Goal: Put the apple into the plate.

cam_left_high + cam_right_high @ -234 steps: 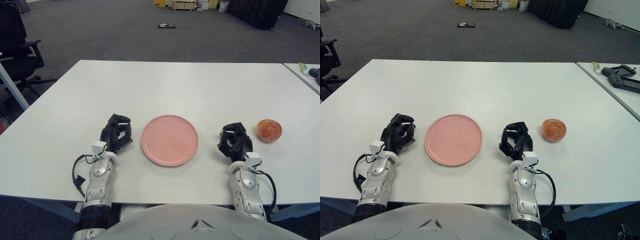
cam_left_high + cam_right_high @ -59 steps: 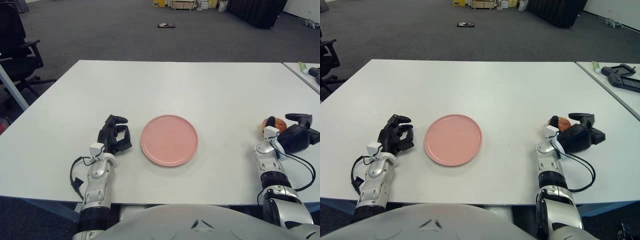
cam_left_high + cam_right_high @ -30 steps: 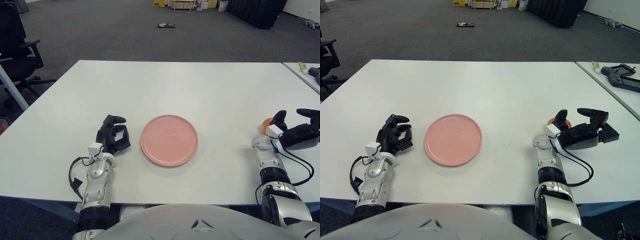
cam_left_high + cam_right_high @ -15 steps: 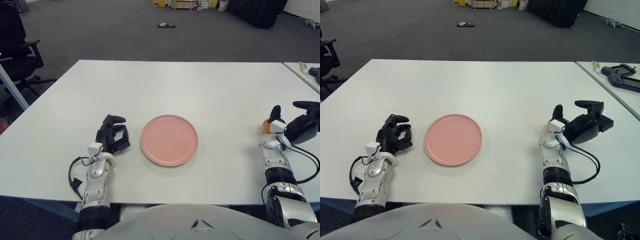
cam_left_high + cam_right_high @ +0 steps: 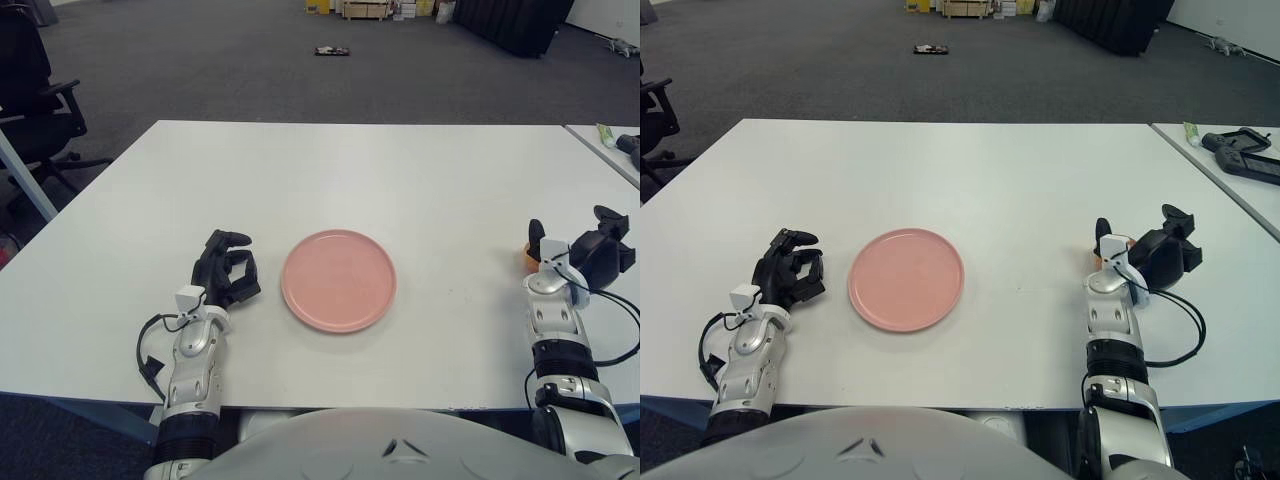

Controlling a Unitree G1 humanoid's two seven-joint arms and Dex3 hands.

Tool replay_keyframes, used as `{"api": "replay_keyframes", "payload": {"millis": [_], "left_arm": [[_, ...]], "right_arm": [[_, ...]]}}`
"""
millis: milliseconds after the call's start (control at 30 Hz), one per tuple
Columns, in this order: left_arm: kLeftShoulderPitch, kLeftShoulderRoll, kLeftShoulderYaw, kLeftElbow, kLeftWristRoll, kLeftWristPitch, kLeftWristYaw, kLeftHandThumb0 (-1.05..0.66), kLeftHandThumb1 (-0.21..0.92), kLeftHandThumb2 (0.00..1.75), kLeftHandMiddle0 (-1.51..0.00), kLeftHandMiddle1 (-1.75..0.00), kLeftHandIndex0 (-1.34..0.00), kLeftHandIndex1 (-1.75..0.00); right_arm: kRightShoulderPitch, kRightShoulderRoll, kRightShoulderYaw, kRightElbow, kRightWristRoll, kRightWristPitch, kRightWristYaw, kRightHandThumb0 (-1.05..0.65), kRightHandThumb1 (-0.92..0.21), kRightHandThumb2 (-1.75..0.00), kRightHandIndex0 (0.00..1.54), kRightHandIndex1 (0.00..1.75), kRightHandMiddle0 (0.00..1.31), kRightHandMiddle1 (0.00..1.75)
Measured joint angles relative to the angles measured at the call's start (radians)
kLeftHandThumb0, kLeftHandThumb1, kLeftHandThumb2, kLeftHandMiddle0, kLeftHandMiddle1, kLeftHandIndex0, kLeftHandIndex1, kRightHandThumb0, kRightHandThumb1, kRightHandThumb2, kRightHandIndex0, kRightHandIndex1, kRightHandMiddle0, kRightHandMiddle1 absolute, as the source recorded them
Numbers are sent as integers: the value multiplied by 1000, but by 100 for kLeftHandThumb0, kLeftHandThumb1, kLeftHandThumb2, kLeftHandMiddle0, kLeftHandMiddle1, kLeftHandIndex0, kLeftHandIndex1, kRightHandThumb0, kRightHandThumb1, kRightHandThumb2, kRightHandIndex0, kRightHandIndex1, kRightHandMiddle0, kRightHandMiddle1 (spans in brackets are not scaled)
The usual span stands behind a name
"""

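The pink plate [image 5: 339,279] lies flat in the middle of the white table [image 5: 350,170]. At the right, only an orange sliver of the apple [image 5: 526,258] shows beside my right hand [image 5: 572,240]. The rest of the apple is hidden behind the hand and wrist. The thumb stands up on the apple's left and the dark fingers [image 5: 606,240] curl over from its right. The apple seems to sit on the table, well right of the plate. My left hand [image 5: 228,272] shows just left of the plate with its fingers curled and nothing in them.
A second table [image 5: 1225,165] stands at the far right, with a black device [image 5: 1243,146] and a small tube on it. An office chair [image 5: 35,90] stands off the table's left side. The table's front edge runs beneath both forearms.
My right hand went from curled beside the apple to raised and opening over it, hiding almost all of the fruit. The left hand and the plate have not moved.
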Motion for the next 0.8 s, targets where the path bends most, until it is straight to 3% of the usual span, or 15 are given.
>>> {"api": "replay_keyframes", "payload": {"millis": [233,467,800], "left_arm": [[0,-5,0,0,-8,-3,-1,-1,38,126,-53,-175,-36,-175],[1,-5,1,-1,-10,-2,0,-1,38,125,-54,-172,-37,-175],[2,-5,1,-5,-9,6,2,-1,39,123,-55,-169,-37,-175]], "right_arm": [[-7,-67,121,-88,-74,268,258,-104,-69,-50,0,0,0,0],[-44,-121,158,-19,-91,350,371,-105,-73,-46,0,0,0,0],[-76,-128,201,40,-111,408,405,-102,-74,-46,0,0,0,0]]}}
